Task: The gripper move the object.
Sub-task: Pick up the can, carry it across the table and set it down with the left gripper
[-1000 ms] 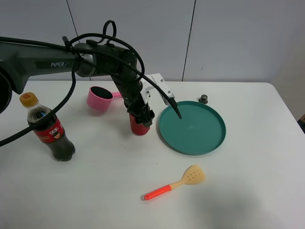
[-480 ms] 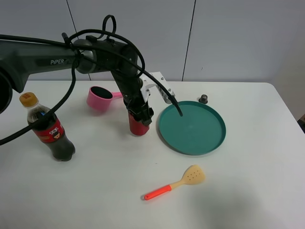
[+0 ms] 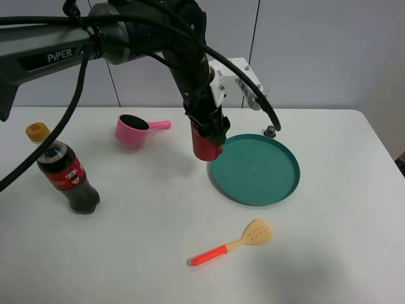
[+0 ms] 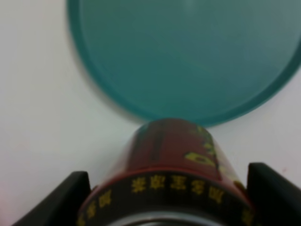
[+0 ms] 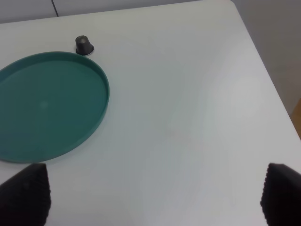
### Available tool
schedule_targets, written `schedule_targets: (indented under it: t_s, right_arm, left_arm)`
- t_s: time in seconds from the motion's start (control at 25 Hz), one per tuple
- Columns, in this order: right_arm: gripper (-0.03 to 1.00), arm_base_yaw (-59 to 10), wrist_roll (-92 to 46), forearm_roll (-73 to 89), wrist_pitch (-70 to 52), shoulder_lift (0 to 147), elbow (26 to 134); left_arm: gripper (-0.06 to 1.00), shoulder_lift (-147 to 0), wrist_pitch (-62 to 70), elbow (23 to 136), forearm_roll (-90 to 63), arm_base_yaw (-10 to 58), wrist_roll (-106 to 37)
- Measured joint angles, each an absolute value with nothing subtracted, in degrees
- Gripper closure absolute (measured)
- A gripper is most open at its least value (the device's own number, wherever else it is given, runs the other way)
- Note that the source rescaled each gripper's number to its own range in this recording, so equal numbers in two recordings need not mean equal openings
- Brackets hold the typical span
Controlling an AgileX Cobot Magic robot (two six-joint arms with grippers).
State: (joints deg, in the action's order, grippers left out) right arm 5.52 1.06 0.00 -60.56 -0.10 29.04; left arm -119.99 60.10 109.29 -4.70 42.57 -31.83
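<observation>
The white word "PIPER" is printed on the side of the dark grey-black robot arm (image 3: 63, 56). A ring of small yellow characters is seen around the small red drink can (image 4: 174, 155), too blurred to be read. Marks on the red label of the dark plastic cola bottle (image 3: 66, 175) cannot be made out.

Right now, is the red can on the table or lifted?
Lifted, apparently: the left gripper holds the can upright, its base overlapping the plate rim.
</observation>
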Motion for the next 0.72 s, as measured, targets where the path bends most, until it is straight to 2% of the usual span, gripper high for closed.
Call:
schedule_targets:
  t_s: [0.28, 0.72]
  right_arm:
    - [-0.03, 5.52, 1.06, 0.0, -60.56, -0.1, 29.04]
    - [-0.03, 5.52, 1.06, 0.0, -60.56, -0.1, 29.04]
  left_arm:
    - [0.92, -119.99, 59.87, 112.5, -6.27, 49.81, -30.55]
    - [0.92, -120.16, 46.86, 112.49, -9.14, 58.92, -27.12]
